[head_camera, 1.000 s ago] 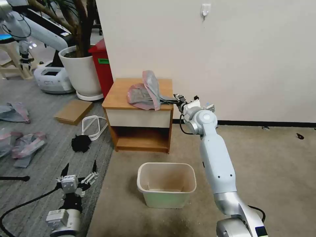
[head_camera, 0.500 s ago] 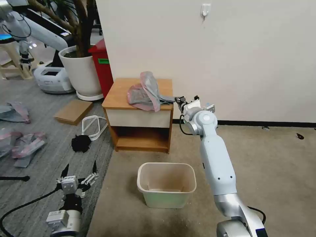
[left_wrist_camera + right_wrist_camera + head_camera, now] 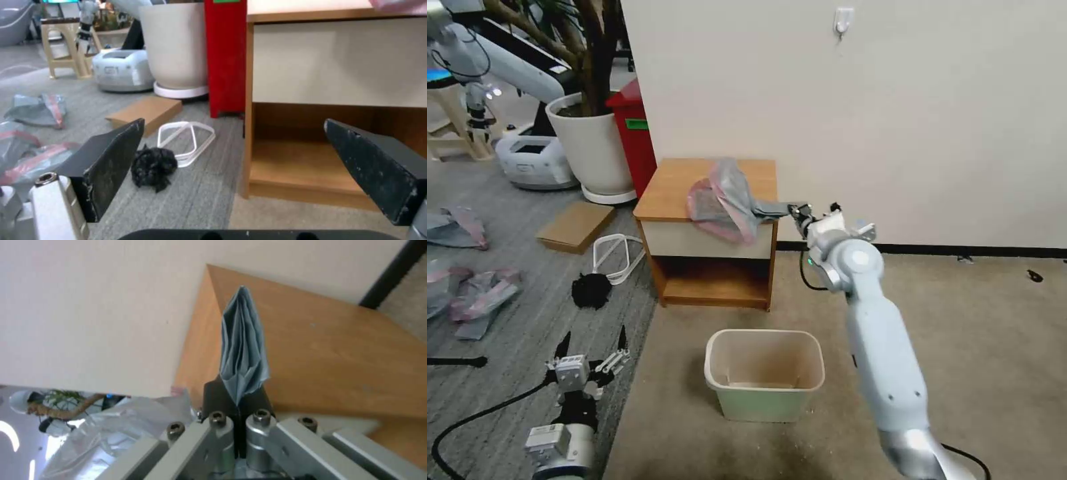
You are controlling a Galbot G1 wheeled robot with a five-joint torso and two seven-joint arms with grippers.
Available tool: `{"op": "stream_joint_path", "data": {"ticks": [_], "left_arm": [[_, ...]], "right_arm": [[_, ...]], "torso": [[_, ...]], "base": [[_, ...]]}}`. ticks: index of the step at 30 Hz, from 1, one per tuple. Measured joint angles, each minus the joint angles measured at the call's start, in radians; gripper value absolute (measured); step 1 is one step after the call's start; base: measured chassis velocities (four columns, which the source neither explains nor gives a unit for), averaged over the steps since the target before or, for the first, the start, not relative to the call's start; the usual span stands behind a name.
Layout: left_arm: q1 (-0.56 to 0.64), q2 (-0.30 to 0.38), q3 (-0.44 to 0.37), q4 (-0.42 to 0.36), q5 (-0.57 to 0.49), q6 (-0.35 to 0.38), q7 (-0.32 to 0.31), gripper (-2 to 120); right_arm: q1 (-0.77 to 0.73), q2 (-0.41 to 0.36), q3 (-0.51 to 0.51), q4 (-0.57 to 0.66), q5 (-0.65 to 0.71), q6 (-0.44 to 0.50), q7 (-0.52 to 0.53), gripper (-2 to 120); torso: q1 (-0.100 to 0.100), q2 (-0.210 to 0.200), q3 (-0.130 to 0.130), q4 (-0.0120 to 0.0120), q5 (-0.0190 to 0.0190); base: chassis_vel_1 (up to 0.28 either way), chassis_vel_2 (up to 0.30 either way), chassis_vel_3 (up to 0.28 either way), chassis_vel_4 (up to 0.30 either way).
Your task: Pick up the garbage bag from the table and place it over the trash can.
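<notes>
Two grippers: I am working with the right one; the left one is idling well above the floor.
Right gripper point(image 3: 798, 211): I am reaching it out just off the table's right front corner, and its jaws are pinching a gathered grey fold of the garbage bag; in the right wrist view point(image 3: 238, 396) the black fingers point(image 3: 218, 400) are pressing together on that fold.
Garbage bag point(image 3: 724, 200): it is lying crumpled on the right front part of the tabletop, its pink-banded part drooping over the front edge onto the drawer front, while a stretched strip is running from it to my right gripper.
Table point(image 3: 670, 193): it is standing against the white wall, a red bin and a white plant pot beside it on my left.
Trash can point(image 3: 764, 375): it is sitting upright on the beige carpet in front of the table, apart from it, mouth uncovered.
Left gripper point(image 3: 591, 351): I am holding it above the grey carpet, fingers spread wide with nothing between them; in the left wrist view point(image 3: 249, 173) they are framing the black clump on the carpet and the table's left edge.
</notes>
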Motion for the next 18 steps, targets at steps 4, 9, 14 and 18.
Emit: {"op": "stream_joint_path", "data": {"ticks": [4, 9, 14, 18], "left_arm": [[-0.007, 0.000, 0.006, 0.001, 0.001, 0.000, 0.001, 100], [-0.012, -0.002, 0.005, 0.000, 0.000, 0.000, 0.001, 100], [-0.014, -0.005, 0.003, -0.002, 0.000, 0.000, 0.001, 100], [-0.015, -0.010, 0.003, -0.003, -0.001, 0.000, 0.001, 100]], "right_arm": [[-0.082, -0.022, -0.028, 0.090, 0.011, -0.012, 0.032, 0], [-0.241, -0.048, -0.098, 0.243, 0.019, -0.039, 0.079, 0], [-0.353, -0.056, -0.147, 0.357, 0.005, -0.053, 0.102, 0], [-0.435, -0.073, -0.180, 0.409, -0.039, -0.060, 0.104, 0]], "torso": [[0.000, 0.000, 0.000, 0.0001, 0.0000], [0.000, 0.000, 0.000, 0.0000, 0.0000], [0.000, 0.000, 0.000, 0.0000, -0.0002], [0.000, 0.000, 0.000, 0.0001, -0.0002]], "base": [[0.000, 0.000, 0.000, 0.000], [0.000, 0.000, 0.000, 0.000], [0.000, 0.000, 0.000, 0.000], [0.000, 0.000, 0.000, 0.000]]}}
